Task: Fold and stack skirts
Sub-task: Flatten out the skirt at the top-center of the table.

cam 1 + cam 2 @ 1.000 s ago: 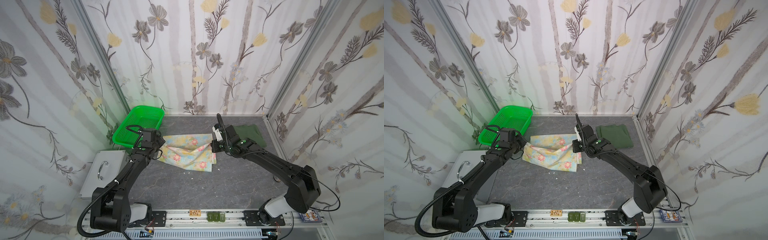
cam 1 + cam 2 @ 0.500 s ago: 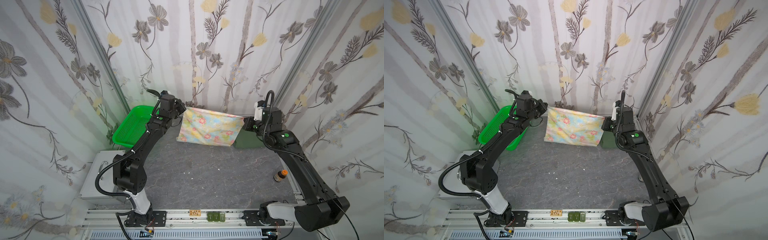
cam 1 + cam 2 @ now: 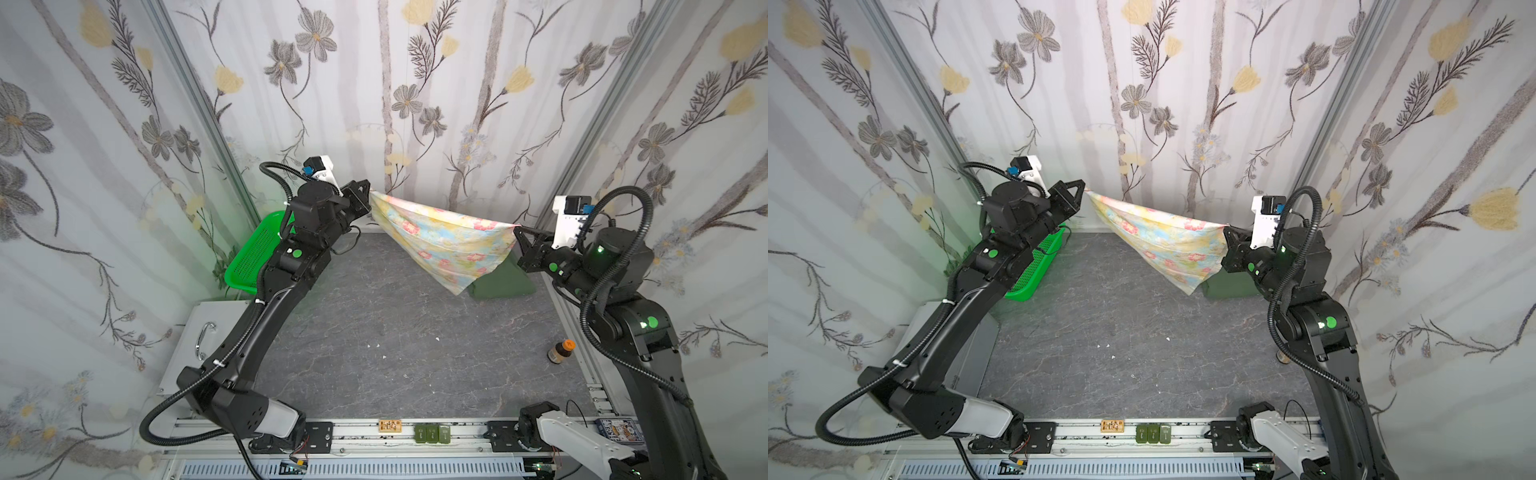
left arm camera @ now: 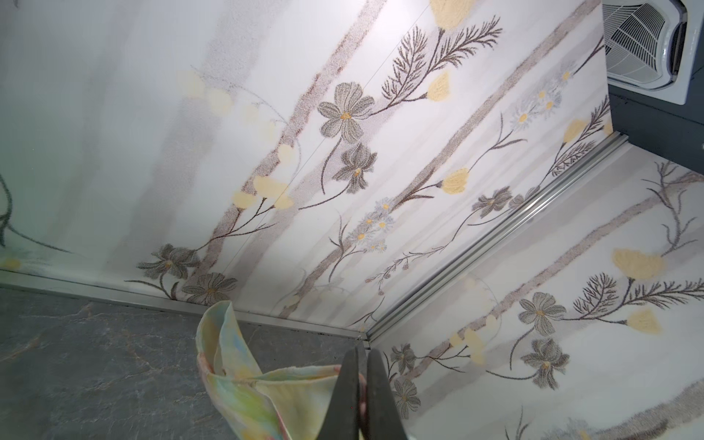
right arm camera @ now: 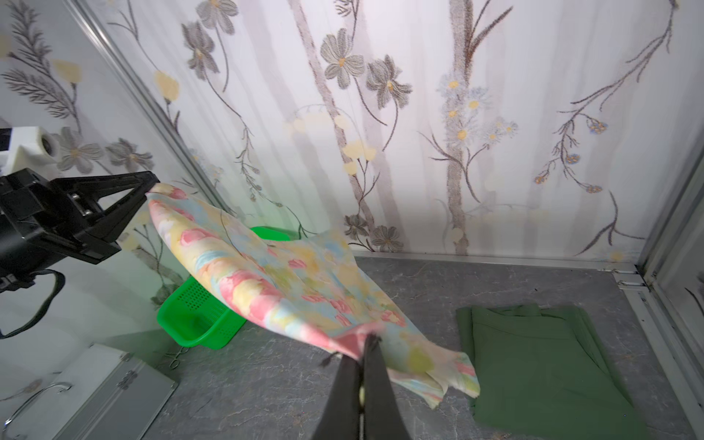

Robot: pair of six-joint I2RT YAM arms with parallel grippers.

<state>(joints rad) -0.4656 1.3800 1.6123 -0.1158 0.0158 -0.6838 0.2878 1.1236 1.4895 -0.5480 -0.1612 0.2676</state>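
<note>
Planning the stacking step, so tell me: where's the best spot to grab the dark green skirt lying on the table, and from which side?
Probably its layered edge facing the table's open middle, coming down from above on that side. The dark green skirt lies flat and folded close to the right wall, so the wall side looks cramped. The floral skirt hangs near the chosen edge now.

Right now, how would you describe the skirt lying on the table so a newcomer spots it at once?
Look at the grey marbled table, then its far right corner. The olive skirt lies there folded flat, partly behind the hanging floral skirt; it is plain dark green, unlike that pastel print or the bright green basket.
</note>
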